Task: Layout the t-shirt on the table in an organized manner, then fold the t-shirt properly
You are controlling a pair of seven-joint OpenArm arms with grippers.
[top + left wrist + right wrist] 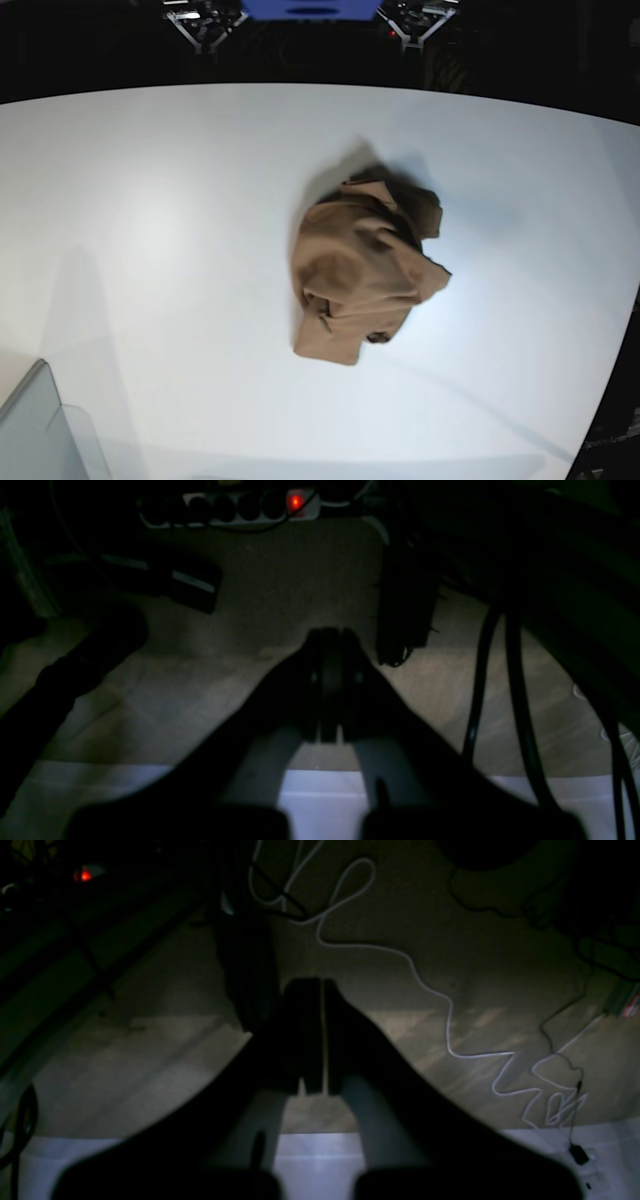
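The brown t-shirt (362, 265) lies in a crumpled heap on the white table (150, 230), a little right of the middle in the base view. No tag shows. Both grippers are dimly in the base view, at the top edge. My left gripper (330, 640) is shut and empty. It hangs past the table's white edge (100, 790) over the dim floor. My right gripper (321, 990) is shut and empty, also beyond the table edge (150, 1160). Both wrist views are dark, and the shirt is in neither.
A grey translucent bin corner (40, 430) stands at the front left. The grippers hang past the table's far edge. On the floor lie a power strip with a red light (230, 507), black cables (515, 690) and a white cable (430, 990).
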